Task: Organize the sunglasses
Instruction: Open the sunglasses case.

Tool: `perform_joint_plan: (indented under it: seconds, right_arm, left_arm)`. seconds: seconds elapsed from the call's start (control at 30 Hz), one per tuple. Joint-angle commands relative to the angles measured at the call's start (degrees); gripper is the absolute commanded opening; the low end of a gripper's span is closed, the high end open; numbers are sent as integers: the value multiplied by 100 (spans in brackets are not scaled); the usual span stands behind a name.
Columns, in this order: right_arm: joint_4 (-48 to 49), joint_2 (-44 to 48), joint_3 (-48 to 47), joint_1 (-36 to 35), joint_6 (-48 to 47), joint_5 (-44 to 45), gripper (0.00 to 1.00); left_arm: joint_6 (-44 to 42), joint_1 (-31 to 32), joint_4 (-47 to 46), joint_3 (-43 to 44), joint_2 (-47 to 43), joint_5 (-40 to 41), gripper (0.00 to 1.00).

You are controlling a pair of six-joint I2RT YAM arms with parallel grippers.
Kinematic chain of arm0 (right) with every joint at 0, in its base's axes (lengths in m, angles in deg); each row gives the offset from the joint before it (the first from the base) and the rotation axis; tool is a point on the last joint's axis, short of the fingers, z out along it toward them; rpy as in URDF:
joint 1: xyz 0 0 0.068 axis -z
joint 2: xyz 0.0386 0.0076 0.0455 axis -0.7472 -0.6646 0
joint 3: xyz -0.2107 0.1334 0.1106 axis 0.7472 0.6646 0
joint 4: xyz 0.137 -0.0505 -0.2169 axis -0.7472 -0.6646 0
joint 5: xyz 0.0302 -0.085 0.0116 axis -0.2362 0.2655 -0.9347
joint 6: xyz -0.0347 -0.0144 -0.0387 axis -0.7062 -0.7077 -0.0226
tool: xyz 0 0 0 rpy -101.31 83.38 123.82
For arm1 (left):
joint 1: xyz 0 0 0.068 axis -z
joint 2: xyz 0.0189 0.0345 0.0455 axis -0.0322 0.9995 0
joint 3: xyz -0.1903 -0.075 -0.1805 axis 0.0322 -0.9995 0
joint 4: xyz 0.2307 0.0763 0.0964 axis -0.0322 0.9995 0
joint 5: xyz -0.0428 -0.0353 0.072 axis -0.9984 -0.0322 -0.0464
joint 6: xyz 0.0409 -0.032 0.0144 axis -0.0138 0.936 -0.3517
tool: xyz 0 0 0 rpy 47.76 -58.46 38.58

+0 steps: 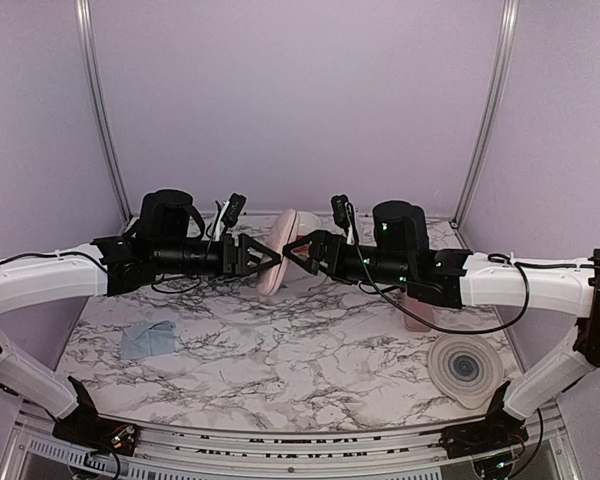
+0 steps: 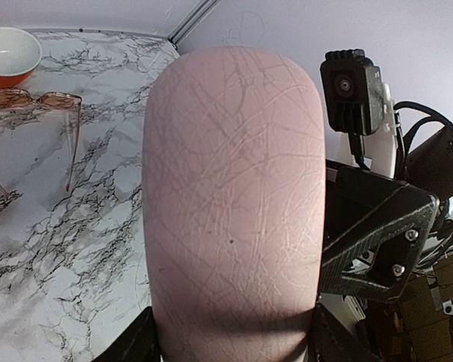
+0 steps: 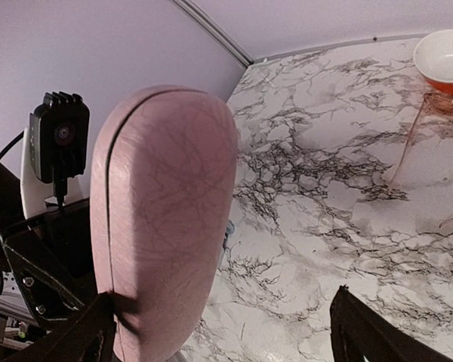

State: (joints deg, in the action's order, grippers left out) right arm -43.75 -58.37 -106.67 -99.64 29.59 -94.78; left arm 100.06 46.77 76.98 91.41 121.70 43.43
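**Case held mid-air, tinted sunglasses on the counter**

Both arms meet above the middle of the counter [image 1: 280, 350]. The left hand [image 1: 265, 255] pinches the middle of a pink case [image 2: 234, 204], which is clear of the surface. The right hand [image 1: 295, 252] is spread wide, with one finger just beside the case and the other well apart from it. The orange-tinted sunglasses [image 2: 30, 102] sit near the far edge, arms unfolded, just beside an orange bowl [image 2: 11, 54]. A blue cloth [image 1: 147, 340] lies near the left edge.
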Motion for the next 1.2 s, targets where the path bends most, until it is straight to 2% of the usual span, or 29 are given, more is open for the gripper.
perform_joint_plan:
  seconds: [0.0, 0.53, 0.63, 0.83, 0.93, 1.17]
  right_arm:
    - [-521, -19, -48, -30, -138, 394, 95]
    - [-665, 63, 61, -30, -222, 577, 95]
    - [-552, 11, 45, -31, -222, 435, 90]
    - [-457, -104, 21, -30, -184, 285, 65]
    - [-429, -179, -43, -30, -156, 202, 56]
    - [-266, -353, -148, -31, -84, -98, 52]
  left_arm:
    - [10, 104, -404, 283, -166, -208, 24]
    - [59, 161, -438, 343, -169, -219, 23]
    - [40, 187, -438, 330, -149, -202, 23]
    - [-1, 233, -438, 361, -122, -191, 22]
    - [-27, 265, -445, 374, -114, -191, 22]
    - [-91, 345, -452, 382, -52, -126, 22]
